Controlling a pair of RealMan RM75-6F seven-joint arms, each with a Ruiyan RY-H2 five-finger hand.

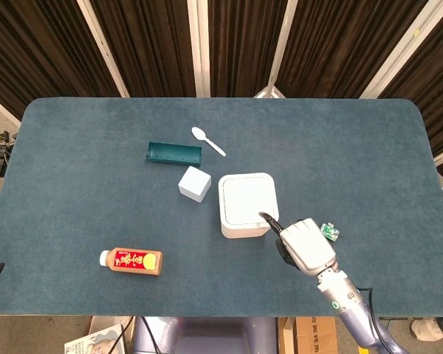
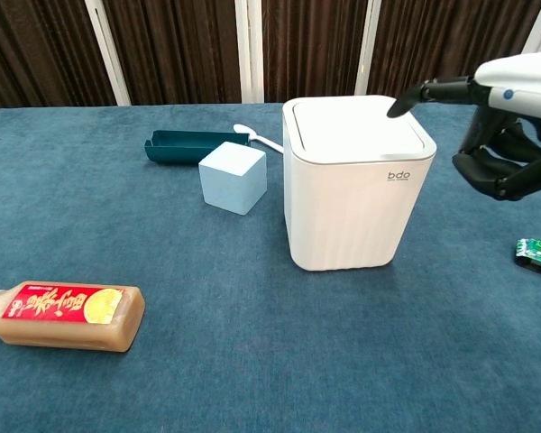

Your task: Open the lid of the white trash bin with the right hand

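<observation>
Nearest the robot, right arm enters from 5 o'clock in the head view, forearm angled up toward table centre. Right hand [image 1: 306,246] sits just off the white trash bin's [image 1: 247,205] 4 o'clock corner, back of hand up. One dark finger [image 2: 421,93] stretches out straight, its tip over the lid's [image 2: 356,128] near-right edge; contact with the lid cannot be told. Other fingers curl under the palm, visible in the chest view below the white shell, clasping nothing. Small green toy car [image 1: 328,231] lies on the table just at the hand's 2 o'clock, apart from it.

Bottle with red label [image 1: 131,261] lies on its side at 8 o'clock of the bin, well apart, white cap pointing left.

Bin stands upright near the centre of the blue table [image 1: 74,184], lid down and flat. White cube [image 1: 195,184] just beside the bin at its 10 o'clock.

Farther back, teal tray [image 1: 173,153] at 11 o'clock of the cube, then white spoon [image 1: 207,140] beyond, near the tray's right end.

Left hand barely visible, a dark fingertip at the head view's left edge.
</observation>
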